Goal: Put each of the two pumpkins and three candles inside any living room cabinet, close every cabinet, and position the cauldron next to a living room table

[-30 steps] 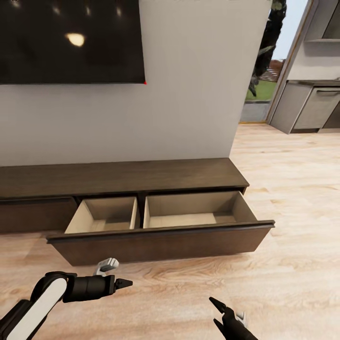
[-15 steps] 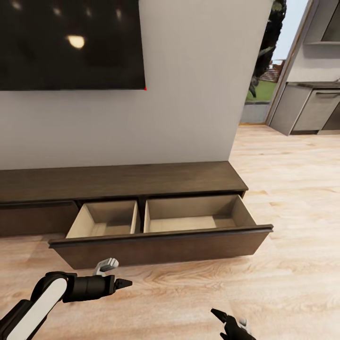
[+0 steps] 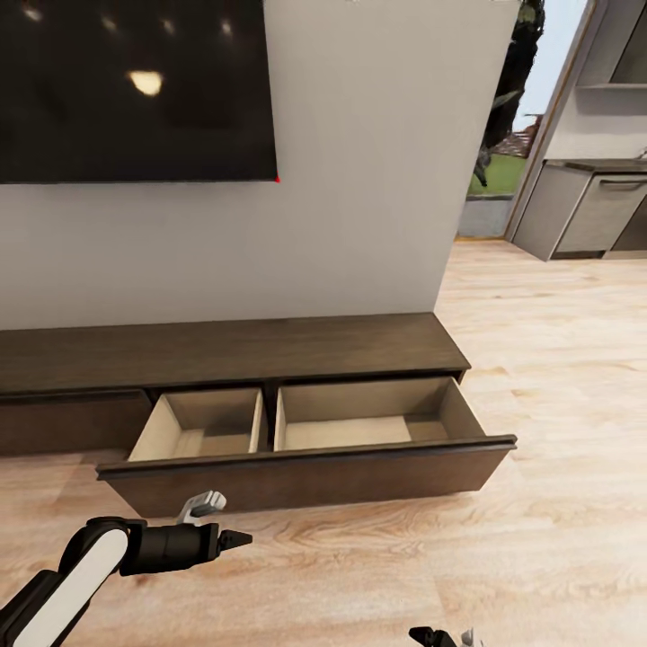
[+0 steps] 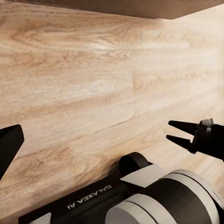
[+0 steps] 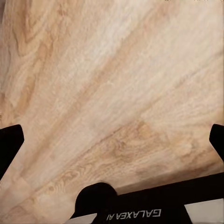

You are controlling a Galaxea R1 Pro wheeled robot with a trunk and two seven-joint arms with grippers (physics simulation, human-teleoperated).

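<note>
**Operator:** Dark brown wood identifies the cabinet (image 3: 225, 346) along the wall beneath the black screen (image 3: 135, 90). Confirm its condition.

**Inspector:** One wide drawer (image 3: 305, 467) is pulled out over the plank floor (image 3: 539, 377). Both pale beige compartments look bare. The front panel hides the nearest strip of each, so a small item lying there cannot be excluded.

**Operator:** Report both grippers.

**Inspector:** Left gripper (image 3: 235, 540) hovers above the floor just in front of the drawer, holding nothing. The head view shows its tips as one point, and the left wrist view frames one dark fingertip (image 4: 9, 144) at the edge; whether the fingers are together or apart cannot be told. Right gripper (image 5: 112, 140) carries nothing, and its fingers (image 5: 9, 144) stand wide apart above bare planks.

**Operator:** Location of the pumpkins, candles, cauldron and coffee table?

**Inspector:** Not established from these views.

**Operator:** Progress assessment.

**Inspector:** Judged early. Access to storage is prepared. Outstanding, as far as can be judged: stow two pumpkins and three candles, push the drawer shut, verify the remaining fronts, position the cauldron beside the table.
</note>
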